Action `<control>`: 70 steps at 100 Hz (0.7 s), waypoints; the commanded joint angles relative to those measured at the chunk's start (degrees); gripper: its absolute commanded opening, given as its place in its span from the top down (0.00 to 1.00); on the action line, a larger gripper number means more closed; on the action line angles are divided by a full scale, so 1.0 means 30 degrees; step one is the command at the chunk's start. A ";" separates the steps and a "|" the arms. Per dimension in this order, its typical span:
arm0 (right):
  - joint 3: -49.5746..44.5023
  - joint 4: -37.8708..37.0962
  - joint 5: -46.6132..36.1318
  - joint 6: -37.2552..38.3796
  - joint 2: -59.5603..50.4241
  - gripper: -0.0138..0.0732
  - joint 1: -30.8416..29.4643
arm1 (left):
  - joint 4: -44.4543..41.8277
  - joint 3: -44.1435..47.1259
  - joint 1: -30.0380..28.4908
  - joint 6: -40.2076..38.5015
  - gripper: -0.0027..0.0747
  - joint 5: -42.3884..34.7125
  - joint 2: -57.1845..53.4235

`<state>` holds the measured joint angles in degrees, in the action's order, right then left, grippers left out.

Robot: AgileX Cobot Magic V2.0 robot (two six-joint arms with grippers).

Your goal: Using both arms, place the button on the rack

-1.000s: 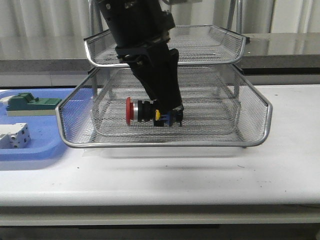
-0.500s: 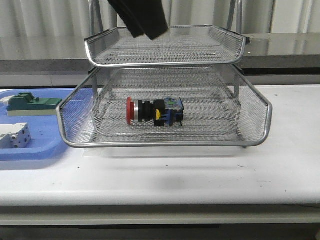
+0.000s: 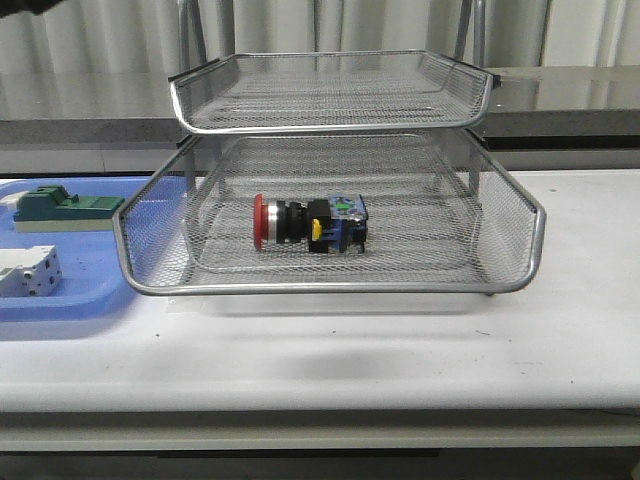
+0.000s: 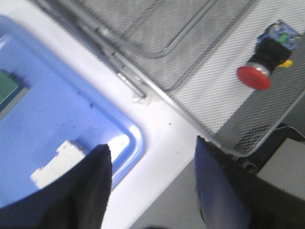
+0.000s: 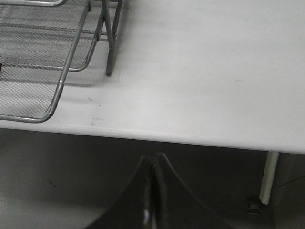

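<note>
At the far left, a blue tray [image 3: 70, 300] holds a green block [image 3: 60, 208] and a white block [image 3: 28, 272], spare parts kept apart from the work. The left gripper [image 4: 150, 191] hangs above its edge, fingers spread, empty. The button [image 3: 308, 222] lies on its side in the rack [image 3: 330, 285], on the lower tier, seemingly delivered. The right gripper [image 5: 151, 191] has its fingers together on nothing, off the table's [image 5: 214, 71] front edge.

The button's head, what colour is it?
Red; the button head shows best in the left wrist view.
</note>
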<state>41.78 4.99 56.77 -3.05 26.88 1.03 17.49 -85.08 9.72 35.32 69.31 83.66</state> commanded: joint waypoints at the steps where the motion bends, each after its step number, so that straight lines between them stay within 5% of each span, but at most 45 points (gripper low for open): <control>1: 0.0618 -0.0054 -0.1136 0.0022 0.0055 0.92 -0.0005 | 0.0663 0.1115 -0.1201 -0.0386 0.48 -0.1962 -0.2285; 23: 0.0618 -0.0054 -0.1136 0.0022 0.0055 0.92 -0.0005 | 0.2228 0.6285 -0.3239 -0.0526 0.48 -0.6818 -0.7013; 70: 0.0618 -0.0054 -0.1136 0.0022 0.0055 0.92 -0.0005 | 0.4813 1.7470 -0.3252 -0.0526 0.48 -1.6450 -1.7459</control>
<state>41.78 4.99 56.77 -3.05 26.88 1.03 27.45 -35.79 0.00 34.41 29.51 35.99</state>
